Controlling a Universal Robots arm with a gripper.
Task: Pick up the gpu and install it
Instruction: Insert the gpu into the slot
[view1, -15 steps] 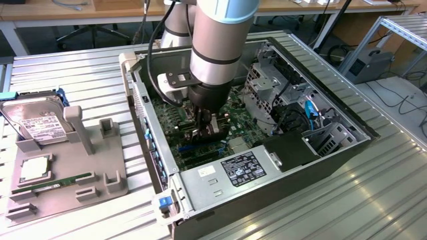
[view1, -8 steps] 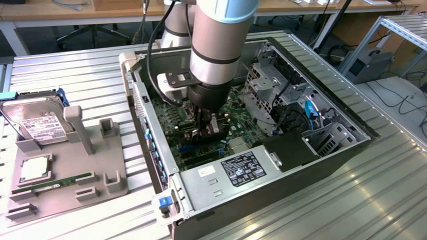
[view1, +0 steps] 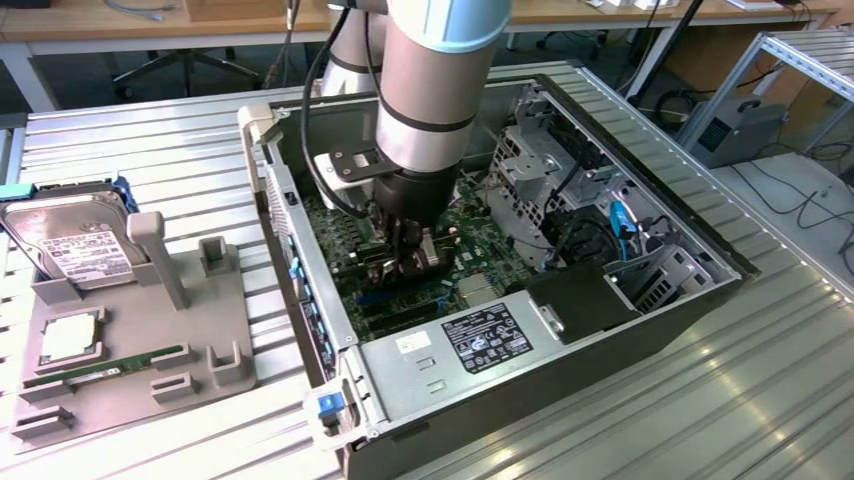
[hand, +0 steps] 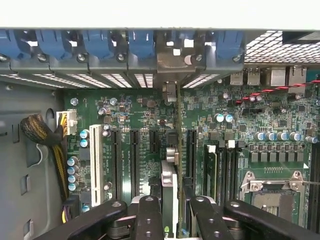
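**Card held edge-on above the motherboard**

In the wrist view the claw (hand: 170, 207) is clamped on the gpu (hand: 169, 195), which shows as a thin upright edge between the black fingers (hand: 148, 215). The card hangs straight below the claw, its long axis running away toward the case's rear wall, where its silver bracket (hand: 172, 62) meets the row of blue slot clips (hand: 142, 42). It lies parallel to the black expansion slots (hand: 134, 160) on the motherboard (hand: 240, 115); whether its edge is already seated I cannot tell. In the exterior view the arm (view1: 427, 110) reaches down into the open computer case (view1: 641, 300), near the table's middle, with the parts tray (view1: 147, 370) towards the exterior view's left.
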